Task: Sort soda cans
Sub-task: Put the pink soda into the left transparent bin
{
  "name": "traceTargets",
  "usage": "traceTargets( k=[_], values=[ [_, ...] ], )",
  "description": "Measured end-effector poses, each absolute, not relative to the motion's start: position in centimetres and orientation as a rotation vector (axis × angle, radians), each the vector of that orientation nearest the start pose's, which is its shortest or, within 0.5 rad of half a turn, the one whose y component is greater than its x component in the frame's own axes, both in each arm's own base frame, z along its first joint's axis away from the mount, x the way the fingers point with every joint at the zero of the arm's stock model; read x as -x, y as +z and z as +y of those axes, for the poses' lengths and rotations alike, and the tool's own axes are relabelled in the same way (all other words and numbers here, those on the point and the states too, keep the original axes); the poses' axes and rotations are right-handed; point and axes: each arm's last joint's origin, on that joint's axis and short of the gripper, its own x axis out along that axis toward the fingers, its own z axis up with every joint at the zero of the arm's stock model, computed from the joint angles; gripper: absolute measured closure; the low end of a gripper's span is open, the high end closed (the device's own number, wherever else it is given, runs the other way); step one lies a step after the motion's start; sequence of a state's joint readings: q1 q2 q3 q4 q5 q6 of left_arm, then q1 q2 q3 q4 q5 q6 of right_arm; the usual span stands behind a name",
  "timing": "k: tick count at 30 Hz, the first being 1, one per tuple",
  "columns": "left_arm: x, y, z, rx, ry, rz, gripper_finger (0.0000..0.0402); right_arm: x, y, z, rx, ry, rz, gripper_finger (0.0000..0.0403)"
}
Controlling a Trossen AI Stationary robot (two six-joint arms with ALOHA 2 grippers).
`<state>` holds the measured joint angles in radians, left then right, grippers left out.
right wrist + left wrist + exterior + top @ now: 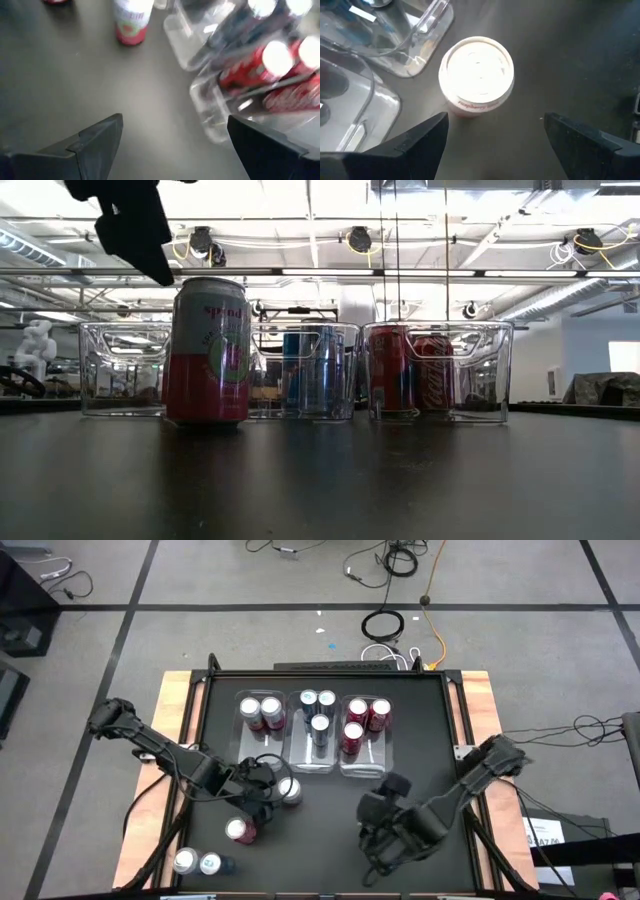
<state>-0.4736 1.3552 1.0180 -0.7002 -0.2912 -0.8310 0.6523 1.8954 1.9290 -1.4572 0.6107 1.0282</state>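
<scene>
Three clear bins sit at the table's far middle. The left bin (pixel 262 718) holds two pinkish-red cans, the middle bin (pixel 318 720) three silver-blue cans, and the right bin (pixel 365 725) three red cans. A loose pinkish-red can (pixel 290 790) (pixel 476 70) (pixel 207 350) stands upright on the table in front of the bins. My left gripper (pixel 268 788) (pixel 495 130) hovers open just above and left of it, touching nothing. Another pinkish-red can (pixel 240 830) stands nearer. Two more cans (pixel 197 862) stand at the near-left corner. My right gripper (pixel 375 825) (pixel 172 135) is moving, open, over the table's near right.
The black table top (pixel 330 800) has bare room between the two arms and in front of the bins. Wooden strips (pixel 175 710) border the table on the left and right. Cables (pixel 385 625) lie on the floor beyond the far edge.
</scene>
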Motion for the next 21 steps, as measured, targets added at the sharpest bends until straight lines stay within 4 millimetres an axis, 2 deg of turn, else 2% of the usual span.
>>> traceTargets(
  k=[6,11,15,21],
  values=[
    [-24.1,25.5,-10.8,0.394,0.25,0.932,0.0065,-24.8,29.0,19.3,-0.301,-0.554,0.813,0.005],
    [-24.3,25.5,-10.5,0.399,0.263,0.931,0.0065,-21.2,26.2,18.3,-0.483,-0.515,0.669,0.0051],
    [-24.3,25.5,-10.4,0.393,0.265,0.929,0.0065,-19.7,24.1,17.5,-0.566,-0.494,0.619,0.0051],
    [-24.3,25.5,-10.4,0.302,0.22,0.937,0.0065,-19.2,22.2,17.0,-0.629,-0.474,0.584,0.0051]
  ],
)
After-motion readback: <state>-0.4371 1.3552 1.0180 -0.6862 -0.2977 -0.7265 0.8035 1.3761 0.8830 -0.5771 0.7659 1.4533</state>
